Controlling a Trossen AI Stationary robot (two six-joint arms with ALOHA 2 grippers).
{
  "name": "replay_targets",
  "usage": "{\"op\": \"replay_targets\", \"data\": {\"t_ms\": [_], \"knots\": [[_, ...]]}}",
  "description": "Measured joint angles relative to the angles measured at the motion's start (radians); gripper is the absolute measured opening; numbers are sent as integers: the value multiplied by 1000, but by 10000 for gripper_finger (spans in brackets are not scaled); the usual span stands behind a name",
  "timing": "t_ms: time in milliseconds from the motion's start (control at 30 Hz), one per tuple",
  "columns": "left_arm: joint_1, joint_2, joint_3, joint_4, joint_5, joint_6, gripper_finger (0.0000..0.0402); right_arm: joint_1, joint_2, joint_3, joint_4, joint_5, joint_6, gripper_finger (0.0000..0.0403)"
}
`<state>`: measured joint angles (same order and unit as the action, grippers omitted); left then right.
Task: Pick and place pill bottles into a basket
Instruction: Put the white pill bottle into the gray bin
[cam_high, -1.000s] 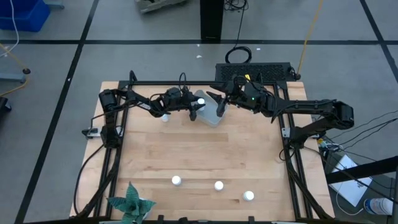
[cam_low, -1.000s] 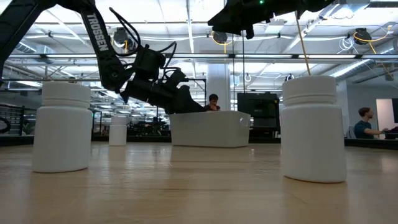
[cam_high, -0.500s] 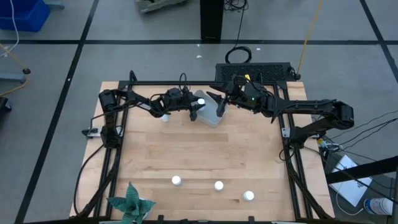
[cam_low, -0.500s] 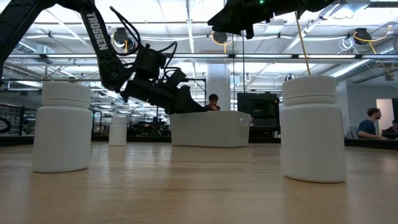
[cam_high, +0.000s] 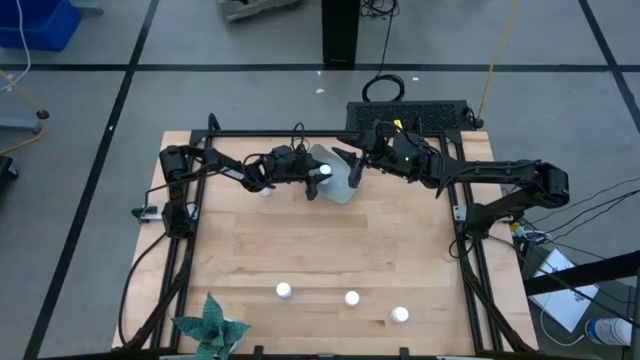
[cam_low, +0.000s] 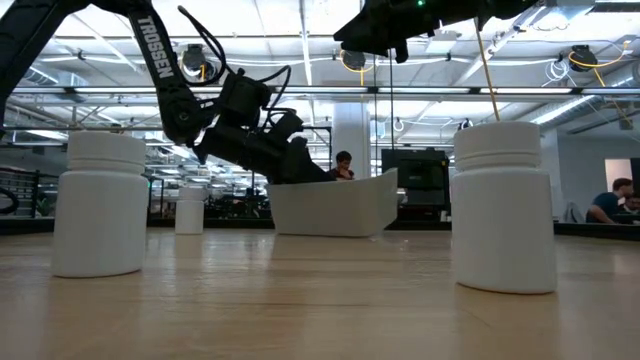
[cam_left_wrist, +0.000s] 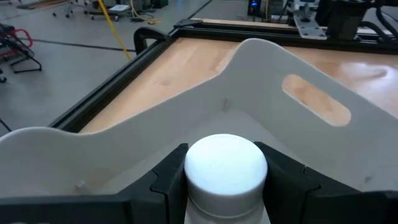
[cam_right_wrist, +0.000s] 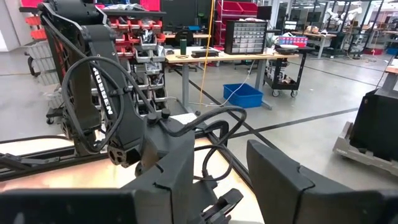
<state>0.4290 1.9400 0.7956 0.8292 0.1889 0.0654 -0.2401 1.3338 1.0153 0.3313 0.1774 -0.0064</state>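
White plastic fills the left gripper (cam_left_wrist: 227, 186) — its dark fingers are clamped on a small white round-capped pill bottle (cam_left_wrist: 226, 167), held just over the tilted rim of the shallow grey-blue basket (cam_high: 338, 178). The step looks like delivery; next, it needs releasing squarely inside. The right gripper (cam_high: 352, 172) hovers beside the basket, empty and partly open.

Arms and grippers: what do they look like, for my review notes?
Both arms are black, jointed, with loose black cables looping along them. The left arm bears white TROSSEN lettering. The left gripper and right gripper have two blocky black fingers each.
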Motion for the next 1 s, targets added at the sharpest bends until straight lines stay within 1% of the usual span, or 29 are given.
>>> {"op": "replay_targets", "data": {"t_ms": [300, 400, 500, 567, 700, 833, 1000], "knots": [[0, 1, -1, 11, -11, -25, 163, 0, 0, 0, 0, 0, 3, 139], [-3, 3, -2, 38, -25, -45, 191, 0, 0, 0, 0, 0, 3, 139], [-5, 5, -3, 65, -29, -46, 199, 0, 0, 0, 0, 0, 3, 139], [-5, 5, -3, 80, -28, -46, 189, 0, 0, 0, 0, 0, 3, 139], [-5, 5, -3, 90, -23, -45, 154, 0, 0, 0, 0, 0, 3, 139], [-5, 5, -3, 113, 19, -48, 122, 0, 0, 0, 0, 0, 3, 139], [-7, -11, -3, 155, 88, -88, 99, 0, 0, 0, -1, 1, -17, 139]]}}
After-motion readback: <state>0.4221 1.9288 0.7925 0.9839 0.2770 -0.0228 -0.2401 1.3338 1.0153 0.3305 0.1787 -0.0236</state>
